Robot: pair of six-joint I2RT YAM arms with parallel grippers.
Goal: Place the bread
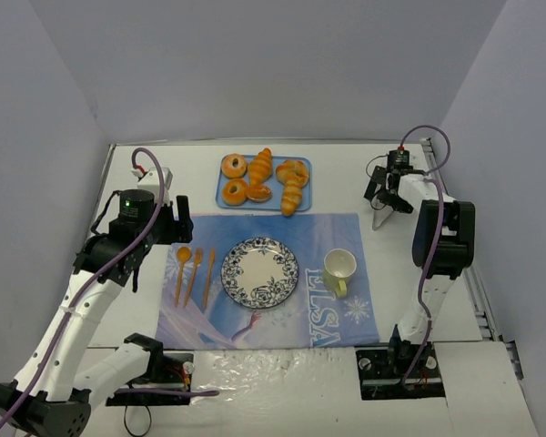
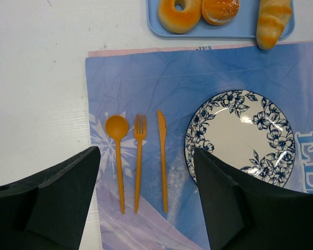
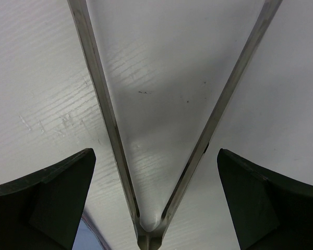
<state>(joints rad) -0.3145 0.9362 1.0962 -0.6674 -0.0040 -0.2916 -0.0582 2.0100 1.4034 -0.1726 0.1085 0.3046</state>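
At far R of tabletop (image 1: 346, 173): your R gripper (image 1: 382, 194) hangs low over the bare white surface, jaws spread as wide as they go.
R jaws, contents: metal tongs (image 3: 105, 104) lie in a V btw the fingers (image 3: 52, 192), hinge end toward the wrist. Neither finger touches a tong arm in wrist view, so no grip.
L gripper (image 2: 146, 153): jaws wide open, nothing held. It hovers over the L part of the blue placemat (image 2: 146, 78), above orange spoon (image 2: 117, 126), fork (image 2: 140, 125) & knife (image 2: 161, 146).
Bread (image 1: 292, 198): on the blue tray (image 2: 235, 30) at the mat's far edge, R side of tray. Its near tip pokes over the tray's near rim. Both grippers well apart from it.
Tray neighbours: ring doughnut (image 2: 179, 13) & bun (image 2: 219, 9) to its L, deeper-orange croissant (image 1: 262, 164) further back.
Plate (image 2: 219, 101): floral rim, mid-mat, just R of knife.
Mug (image 1: 339, 267): pale yellow, on mat R of plate.
Btw bread & plate: tray rim, strip of mat.
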